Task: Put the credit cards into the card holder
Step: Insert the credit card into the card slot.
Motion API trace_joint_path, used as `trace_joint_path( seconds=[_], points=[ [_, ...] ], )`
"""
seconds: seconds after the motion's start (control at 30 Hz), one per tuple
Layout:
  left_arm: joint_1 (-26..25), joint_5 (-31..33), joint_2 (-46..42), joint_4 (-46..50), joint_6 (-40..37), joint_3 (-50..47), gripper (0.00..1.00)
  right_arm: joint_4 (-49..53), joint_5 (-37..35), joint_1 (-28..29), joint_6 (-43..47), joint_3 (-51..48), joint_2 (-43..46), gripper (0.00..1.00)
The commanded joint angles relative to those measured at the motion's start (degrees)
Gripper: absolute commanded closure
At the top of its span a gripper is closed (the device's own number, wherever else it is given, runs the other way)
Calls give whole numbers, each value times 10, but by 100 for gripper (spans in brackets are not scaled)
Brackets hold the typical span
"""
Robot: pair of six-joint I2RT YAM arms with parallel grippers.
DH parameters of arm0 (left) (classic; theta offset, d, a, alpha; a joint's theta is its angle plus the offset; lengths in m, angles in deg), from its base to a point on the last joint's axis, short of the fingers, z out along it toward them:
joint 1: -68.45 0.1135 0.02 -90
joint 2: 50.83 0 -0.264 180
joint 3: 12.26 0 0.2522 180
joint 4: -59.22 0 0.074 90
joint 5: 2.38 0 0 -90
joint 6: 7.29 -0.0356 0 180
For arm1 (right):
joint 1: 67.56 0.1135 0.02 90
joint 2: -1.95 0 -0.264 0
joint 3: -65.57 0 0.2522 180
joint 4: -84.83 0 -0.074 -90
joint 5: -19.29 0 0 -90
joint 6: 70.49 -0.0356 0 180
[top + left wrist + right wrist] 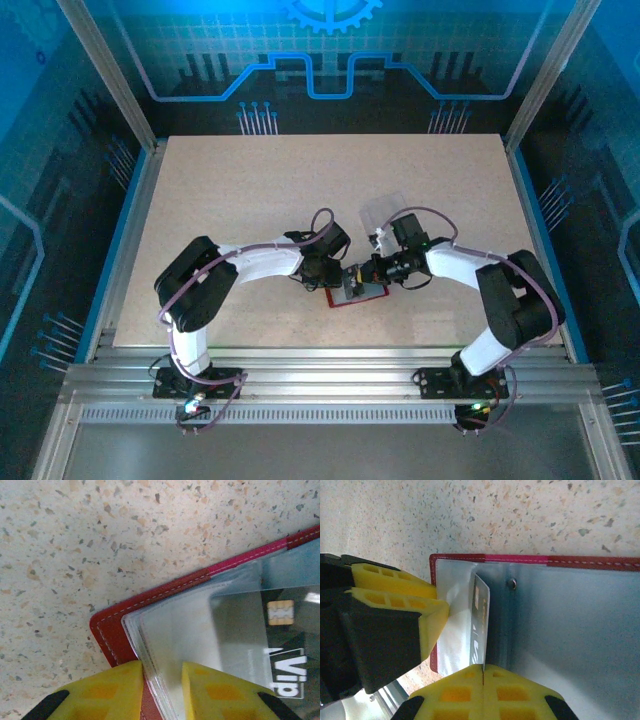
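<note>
Top external camera looks steeply down from high behind, table mid-frame, both wrist cameras sit very close, facing down onto the open card holder, shared by all three views.

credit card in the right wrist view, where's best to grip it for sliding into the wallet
Pinch the credit card at its trailing end, jaws on the two flat faces, coming in along its length. It is thin and stands edge-on, and the right gripper shut there leaves the leading end free for the card holder pocket.
</note>
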Motion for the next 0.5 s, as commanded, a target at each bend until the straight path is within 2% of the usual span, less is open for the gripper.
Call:
trace_joint_path(
  seconds=[0.0,0.3,0.47],
  points=[
    [-4,1,19,11,10,-23,72,25,7,17,12,15,-24,100],
    [-3,-21,10,-6,19,-27,72,-7,8,45,-12,17,-60,100],
    [6,-61,-14,-34,31,-40,71,-10,-1,45,-10,14,-71,100]
  ],
)
